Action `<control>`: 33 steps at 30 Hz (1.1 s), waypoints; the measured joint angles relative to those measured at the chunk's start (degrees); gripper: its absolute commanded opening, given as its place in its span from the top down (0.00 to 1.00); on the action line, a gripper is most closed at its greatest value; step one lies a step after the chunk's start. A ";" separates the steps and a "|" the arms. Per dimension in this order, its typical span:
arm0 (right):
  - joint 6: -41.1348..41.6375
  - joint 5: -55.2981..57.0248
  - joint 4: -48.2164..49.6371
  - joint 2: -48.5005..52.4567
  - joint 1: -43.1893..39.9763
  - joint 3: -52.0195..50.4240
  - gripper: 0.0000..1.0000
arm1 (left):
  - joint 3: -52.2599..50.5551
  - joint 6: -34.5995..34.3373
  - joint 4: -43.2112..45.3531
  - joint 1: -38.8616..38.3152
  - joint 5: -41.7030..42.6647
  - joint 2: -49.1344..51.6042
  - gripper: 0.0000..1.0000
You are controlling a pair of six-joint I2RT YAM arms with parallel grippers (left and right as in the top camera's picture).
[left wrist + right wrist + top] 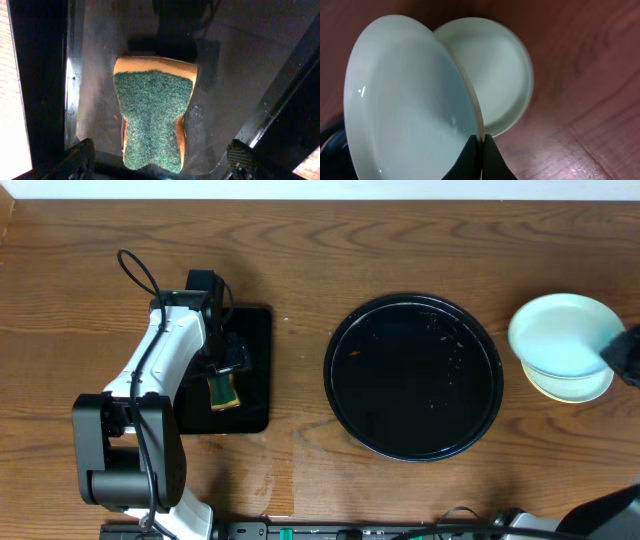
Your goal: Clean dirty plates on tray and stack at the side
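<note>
Bench (300,250): brown wood grain, carrying two black trays and the plates.
Round black tray (340,395): sat at the middle of the bench, glossy, with a raised rim and a few faint specks on its surface.
Mint-blue plate (405,100): was off the round tray, at the far right of the bench. It was tilted steeply in the right wrist view, and overhead it overlapped the plate below.
Pale yellow plate (580,388): lay flat on the wood to the right of the round tray. It was partly covered by the mint-blue plate, with its near edge showing beneath.
Contact between the two plates: could not be told from either view.
Right fingers (480,150): were pinched narrow on the lower rim of the mint-blue plate, one on each face, holding it.
Rectangular black tray (255,330): lay at the left of the bench, well apart from the round tray.
Sponge (152,115): had an orange body and a green scouring face turned up, and lay flat on the rectangular tray.
Left fingers (82,161): were spread wide, one tip on each side of the sponge's far end. A gap showed on both sides, and they gripped nothing.
Left arm (165,350): white and black, reached from the near left edge over the rectangular tray.
</note>
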 measured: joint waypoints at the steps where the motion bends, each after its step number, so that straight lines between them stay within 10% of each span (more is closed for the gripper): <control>1: 0.42 -0.13 0.31 1.01 -1.25 -0.02 0.99 | 0.00 0.00 0.00 0.00 0.00 0.00 0.15; 9: 2.67 -0.13 1.81 10.62 -4.76 0.00 0.98 | 0.00 0.00 0.00 0.00 0.00 0.00 0.15; 14: 2.01 1.03 4.87 12.92 -4.79 0.00 0.63 | 0.00 0.00 -0.02 0.00 0.00 0.00 0.15; 23: -8.66 -17.35 4.55 10.84 -3.91 0.07 0.55 | 0.00 0.00 0.00 0.00 0.00 0.00 0.15; 33: -17.18 -28.24 -2.75 -4.61 16.22 0.07 0.44 | 0.00 0.00 -0.02 0.00 0.02 0.00 0.15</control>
